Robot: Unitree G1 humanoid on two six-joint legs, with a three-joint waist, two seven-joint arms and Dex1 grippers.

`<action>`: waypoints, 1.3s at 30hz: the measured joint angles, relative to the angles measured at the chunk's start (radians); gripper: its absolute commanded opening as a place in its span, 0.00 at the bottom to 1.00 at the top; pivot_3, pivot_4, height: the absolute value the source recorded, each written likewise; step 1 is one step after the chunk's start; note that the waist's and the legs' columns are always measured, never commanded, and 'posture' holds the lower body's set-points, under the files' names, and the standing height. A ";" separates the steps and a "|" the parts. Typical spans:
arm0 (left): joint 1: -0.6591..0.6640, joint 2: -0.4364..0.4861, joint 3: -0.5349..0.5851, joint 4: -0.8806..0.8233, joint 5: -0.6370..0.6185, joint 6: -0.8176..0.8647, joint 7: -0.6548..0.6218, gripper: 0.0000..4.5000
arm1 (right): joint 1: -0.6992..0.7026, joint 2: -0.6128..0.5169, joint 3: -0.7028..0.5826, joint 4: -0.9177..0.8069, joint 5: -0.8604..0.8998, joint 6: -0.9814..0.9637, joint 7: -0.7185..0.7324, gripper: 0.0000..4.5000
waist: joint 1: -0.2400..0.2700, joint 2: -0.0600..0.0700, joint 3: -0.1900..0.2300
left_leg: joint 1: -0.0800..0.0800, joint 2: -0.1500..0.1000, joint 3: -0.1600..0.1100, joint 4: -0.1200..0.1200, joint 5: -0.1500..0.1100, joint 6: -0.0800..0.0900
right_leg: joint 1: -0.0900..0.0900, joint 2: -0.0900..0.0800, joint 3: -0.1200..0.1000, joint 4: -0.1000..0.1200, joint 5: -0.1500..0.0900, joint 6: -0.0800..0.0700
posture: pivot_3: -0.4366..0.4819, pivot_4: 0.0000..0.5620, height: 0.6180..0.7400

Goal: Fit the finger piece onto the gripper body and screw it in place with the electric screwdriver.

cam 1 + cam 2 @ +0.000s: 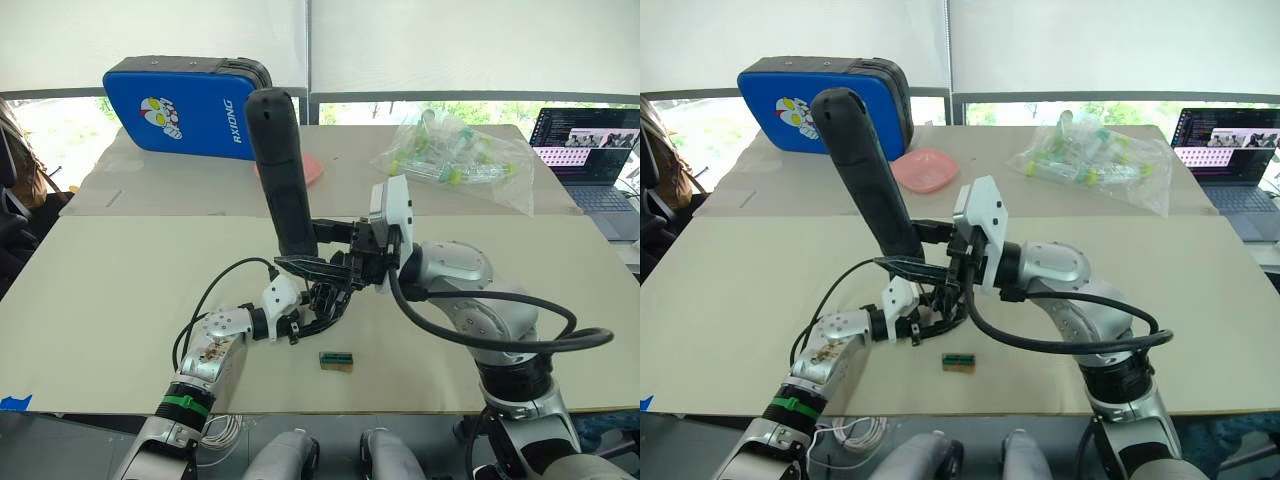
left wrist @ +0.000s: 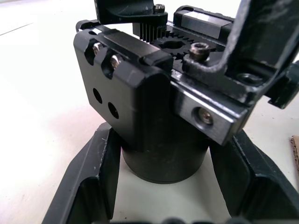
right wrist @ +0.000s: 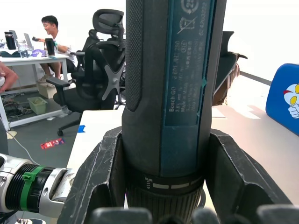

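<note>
The electric screwdriver [image 1: 280, 170] stands tilted, rounded end up, with my right gripper [image 1: 305, 248] shut around its lower part; the grip shows close up in the right wrist view [image 3: 166, 136]. Its bit end points down at the gripper body [image 1: 325, 295] and is hidden behind it. That black blocky body [image 2: 135, 93] rests on the table between the fingers [image 2: 88, 177] of my left gripper [image 1: 318, 305], which is shut on its round base. A slanted black part, seemingly the finger piece [image 2: 261, 42], lies on the body's top rail beside a screw head.
A small brown block with a green top [image 1: 336, 360] lies just in front of the grippers. A blue case [image 1: 185, 110], a pink dish [image 1: 925, 170], a bag of tubes [image 1: 455, 160] and a laptop [image 1: 590, 150] stand at the back. A person [image 3: 49, 28] sits at a far desk.
</note>
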 measured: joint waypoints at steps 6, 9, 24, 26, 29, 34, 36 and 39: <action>0.002 0.000 0.002 -0.002 -0.001 0.001 0.000 0.51 | -0.014 0.000 0.000 0.026 -0.015 -0.011 0.010 0.43 | -0.001 0.000 0.000 | 0.000 0.000 0.000 0.000 0.000 0.000 | 0.000 0.000 0.000 0.000 0.000 0.000 | 0.48 0.27 1.00; 0.005 0.000 0.003 -0.005 -0.001 0.002 0.000 0.51 | -0.018 0.000 -0.001 0.029 -0.015 -0.011 0.015 0.43 | -0.002 0.000 0.000 | 0.000 0.000 0.000 0.000 0.000 0.000 | 0.000 0.000 0.000 0.000 0.000 0.000 | 0.48 0.27 1.00; 0.011 0.000 0.003 -0.011 -0.001 0.004 0.004 0.51 | -0.021 -0.008 -0.001 0.031 -0.040 -0.012 0.027 0.43 | -0.005 0.000 0.000 | 0.000 0.000 0.000 0.000 0.000 0.000 | 0.000 0.000 0.000 0.000 0.000 0.000 | 0.48 0.27 1.00; 0.011 0.000 0.003 -0.011 -0.001 0.004 0.004 0.51 | -0.021 -0.006 -0.001 0.031 -0.046 -0.012 0.028 0.43 | -0.005 0.000 0.000 | 0.000 0.000 0.000 0.000 0.000 0.000 | 0.000 0.000 0.000 0.000 0.000 0.000 | 0.48 0.27 1.00; 0.012 0.000 0.003 -0.012 -0.001 0.004 0.004 0.51 | -0.021 0.001 0.000 0.031 -0.054 -0.012 0.029 0.43 | -0.006 0.000 0.000 | 0.000 0.000 0.000 0.000 0.000 0.000 | 0.000 0.000 0.000 0.000 0.000 0.000 | 0.48 0.27 1.00; 0.012 0.000 0.004 -0.012 -0.001 0.004 0.003 0.51 | -0.021 0.005 0.000 0.031 -0.055 -0.012 0.033 0.43 | -0.006 0.000 0.000 | 0.000 0.000 0.000 0.000 0.000 0.000 | 0.000 0.000 0.000 0.000 0.000 0.000 | 0.48 0.27 1.00; 0.012 0.000 0.003 -0.012 -0.001 0.004 0.003 0.51 | -0.021 0.007 0.000 0.031 -0.056 -0.012 0.035 0.43 | -0.006 0.000 0.000 | 0.000 0.000 0.000 0.000 0.000 0.000 | 0.000 0.000 0.000 0.000 0.000 0.000 | 0.48 0.27 1.00; 0.012 0.000 0.004 -0.012 -0.001 0.005 0.003 0.51 | -0.021 0.009 0.000 0.032 -0.056 -0.012 0.038 0.43 | -0.006 0.000 0.000 | 0.000 0.000 0.000 0.000 0.000 0.000 | 0.000 0.000 0.000 0.000 0.000 0.000 | 0.48 0.27 1.00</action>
